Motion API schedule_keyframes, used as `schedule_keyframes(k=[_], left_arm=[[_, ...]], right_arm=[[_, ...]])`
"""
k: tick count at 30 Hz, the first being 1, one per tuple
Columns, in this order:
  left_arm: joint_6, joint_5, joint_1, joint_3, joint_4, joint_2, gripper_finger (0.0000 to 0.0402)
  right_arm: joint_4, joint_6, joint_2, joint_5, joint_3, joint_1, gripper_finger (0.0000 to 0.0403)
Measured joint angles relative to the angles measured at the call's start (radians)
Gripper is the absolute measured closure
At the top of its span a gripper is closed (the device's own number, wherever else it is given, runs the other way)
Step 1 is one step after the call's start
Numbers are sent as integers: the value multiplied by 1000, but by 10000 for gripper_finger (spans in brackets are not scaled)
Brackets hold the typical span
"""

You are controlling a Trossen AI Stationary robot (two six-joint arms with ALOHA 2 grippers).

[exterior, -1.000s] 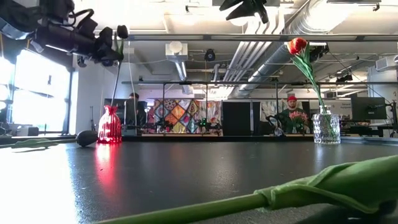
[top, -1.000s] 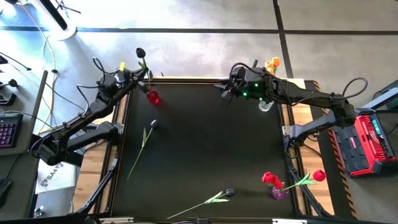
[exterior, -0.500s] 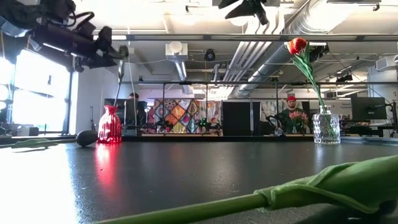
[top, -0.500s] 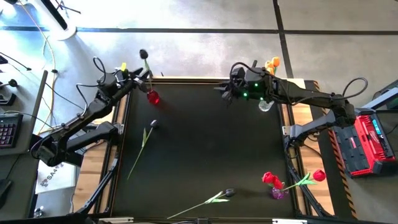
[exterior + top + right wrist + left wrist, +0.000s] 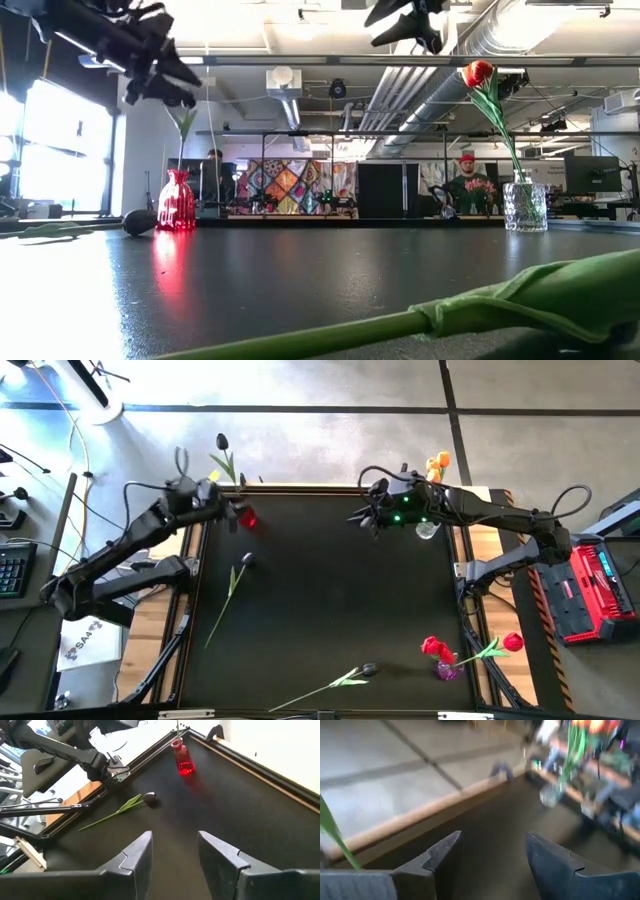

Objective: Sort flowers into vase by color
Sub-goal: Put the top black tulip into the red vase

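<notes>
My left gripper (image 5: pixel 232 512) sits just beside the red vase (image 5: pixel 247 518) at the far left corner of the tabletop (image 5: pixel 330 590), and its wrist view shows the fingers (image 5: pixel 432 857) spread with nothing between them. A black tulip (image 5: pixel 222 442) stands in that vase, its stem leaning out past the tabletop's edge. My right gripper (image 5: pixel 362 515) hangs near the far right corner, fingers (image 5: pixel 132 857) also apart and empty, close to the clear vase (image 5: pixel 427 529) that holds the orange tulip (image 5: pixel 438 461).

Two more black-headed tulips lie flat on the tabletop: one (image 5: pixel 228 592) toward the left, one (image 5: pixel 335 683) along the near edge. Red tulips (image 5: pixel 432 648) are gathered in the purple vase (image 5: pixel 446 671) at the near right.

These flowers look very light, and I judge the long thin stems to be springy and slick, so a flat one may roll or flick under closing fingers. I would pinch mid-stem, clear of the leaf and away from the soft head, so the flower hangs balanced and the stem end can be steered into a narrow vase mouth.
</notes>
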Motion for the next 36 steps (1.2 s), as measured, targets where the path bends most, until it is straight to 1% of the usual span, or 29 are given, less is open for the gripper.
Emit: schedule_keyframes(k=[6, 10, 15, 20, 24, 31, 34, 36], left_arm=[[-90, -115, -191, 0, -296, -1, 220], [-200, -192, -307, -44, -399, 31, 226], [-335, -189, -404, -129, -358, 116, 227], [-430, -189, -451, -183, -364, 225, 227], [-462, -194, -472, -198, -356, 308, 227], [-477, -194, -477, -204, -334, 444, 228], [-479, -192, -476, -202, -322, 474, 243], [-480, -194, -476, -200, -321, 477, 270]], right_arm=[[3, -20, 0, 21, 0, -6, 258], [3, -38, 0, 21, 0, -26, 258], [3, -48, 0, 22, 0, -50, 258], [3, -48, 0, 11, 0, -58, 258], [2, -43, 0, -2, 0, -58, 258], [-4, -40, 0, -2, 0, -58, 258], [-9, -39, 0, -2, 0, -58, 258], [-15, -35, 0, -2, 0, -58, 258]])
